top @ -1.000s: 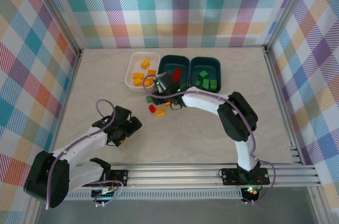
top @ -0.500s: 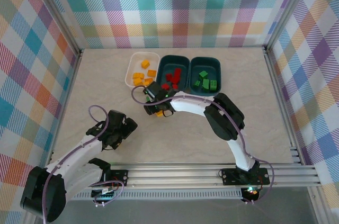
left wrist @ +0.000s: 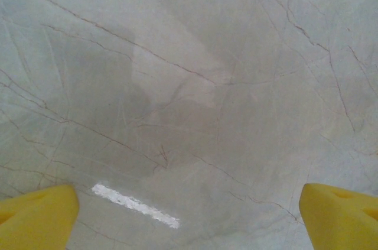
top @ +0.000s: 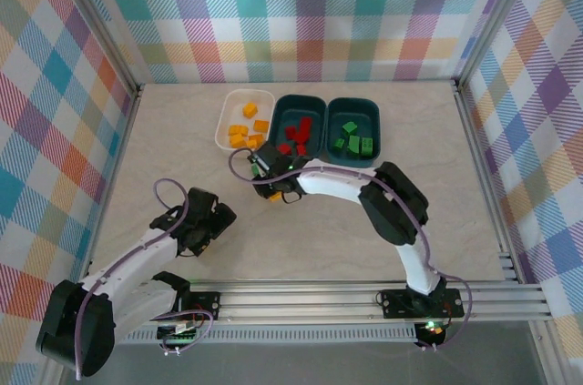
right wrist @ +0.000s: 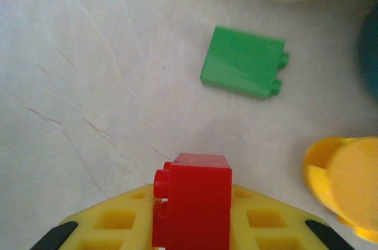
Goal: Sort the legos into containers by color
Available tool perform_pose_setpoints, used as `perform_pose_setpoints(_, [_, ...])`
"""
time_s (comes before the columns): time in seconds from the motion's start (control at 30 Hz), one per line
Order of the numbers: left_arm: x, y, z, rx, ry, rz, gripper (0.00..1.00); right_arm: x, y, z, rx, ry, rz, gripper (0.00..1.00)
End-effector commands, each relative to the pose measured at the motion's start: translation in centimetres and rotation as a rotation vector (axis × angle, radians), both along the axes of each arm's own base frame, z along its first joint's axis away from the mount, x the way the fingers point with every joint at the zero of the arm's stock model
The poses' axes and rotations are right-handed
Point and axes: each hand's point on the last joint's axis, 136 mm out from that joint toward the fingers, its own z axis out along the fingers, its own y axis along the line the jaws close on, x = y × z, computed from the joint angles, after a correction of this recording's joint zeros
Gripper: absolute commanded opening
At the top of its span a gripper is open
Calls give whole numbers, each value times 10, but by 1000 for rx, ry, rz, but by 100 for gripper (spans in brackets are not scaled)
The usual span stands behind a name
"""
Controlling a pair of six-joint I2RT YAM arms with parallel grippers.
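R gripper (right wrist: 190,226) jaws clamped on red brick (right wrist: 195,191), pick step. Nxt: lift, carry to teal tray (top: 301,99) w/ reds. L gripper (left wrist: 189,214) jaws apart, looks idle.

Yellow lego (right wrist: 345,194) partly beyond the right edge.

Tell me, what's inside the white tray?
Several orange-yellow legos lie inside the white tray. The tray floor right beneath them is covered, so nothing there can be seen.

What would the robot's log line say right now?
phase: picking | right gripper: shut on red brick | left gripper: open over table | loose: green brick, yellow piece
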Motion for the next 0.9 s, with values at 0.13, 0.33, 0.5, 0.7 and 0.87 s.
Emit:
perform_pose_setpoints(0.13, [4, -23, 6, 63, 42, -139, 96, 92, -59, 48, 183, -38, -270, 24])
perform_pose_setpoints(0.33, [24, -56, 13, 120, 102, -261, 96, 143, -85, 34, 142, 3, -354, 42])
perform_pose_setpoints(0.5, [48, -79, 24, 122, 78, -276, 99, 149, -102, 81, 143, -92, -352, 65])
perform_pose_setpoints(0.7, [78, -111, 27, 99, 70, -302, 99, 96, -139, 122, 227, -155, -401, 68])
perform_pose_setpoints(0.87, [95, -137, 21, 95, 89, -336, 96, 40, -184, 102, 250, -143, -509, 69])
